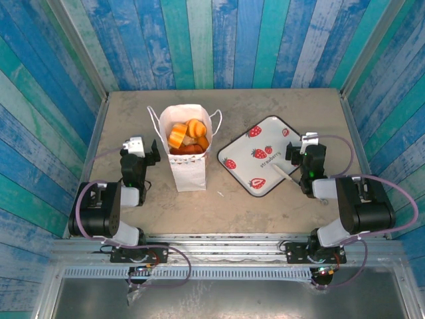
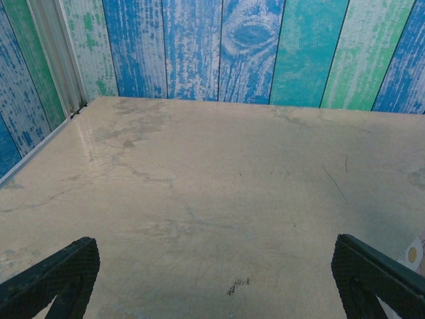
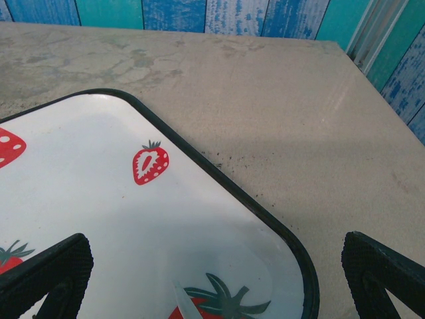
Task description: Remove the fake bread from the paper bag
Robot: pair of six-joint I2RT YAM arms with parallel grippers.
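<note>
Paper bag upright, mid-worktop. Fake bread inside bag. Tray flat on worktop, just right of bag, not touching. Left hand left of bag. Right hand over tray's right corner.

Both arms sit folded low in the top frame, the left gripper at centre left and the right gripper at centre right, each pointing up-frame with jaws spread wide.

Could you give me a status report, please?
Left gripper open, empty, left of paper bag. Right gripper open, empty, by tray. Fake bread inside upright bag. Nothing in the way.
</note>
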